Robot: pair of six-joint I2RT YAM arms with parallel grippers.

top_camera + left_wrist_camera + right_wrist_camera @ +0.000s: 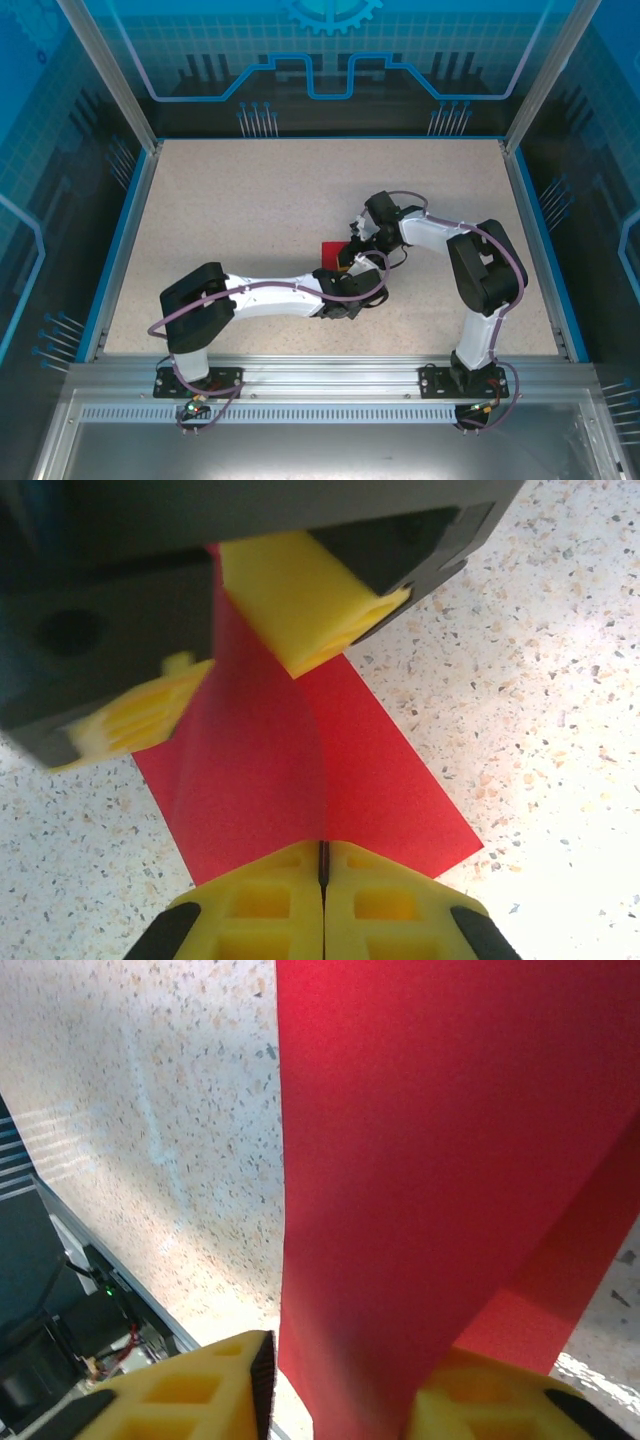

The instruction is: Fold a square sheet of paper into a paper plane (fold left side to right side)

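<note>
Looking down from above, the two arms meet near the middle of the speckled table [250, 200], where the sheet of paper [328, 250] shows as a small red patch just left of the right gripper [356, 242] and above the left gripper [347, 270]. From the left wrist, the left gripper [323, 885] sits at the bottom centre of the frame, its yellow fingers pressed together on the near edge of the sheet of paper [270, 780]. The sheet rises in a curved fold toward the upper left, where the right gripper [235, 675] stands with its fingers spread on either side of it. From the right wrist, the right gripper [345, 1400] is parted at the bottom edge, and the sheet of paper [430, 1160] runs up between the fingers across the right half of the frame, with bare table [150, 1110] at left.
</note>
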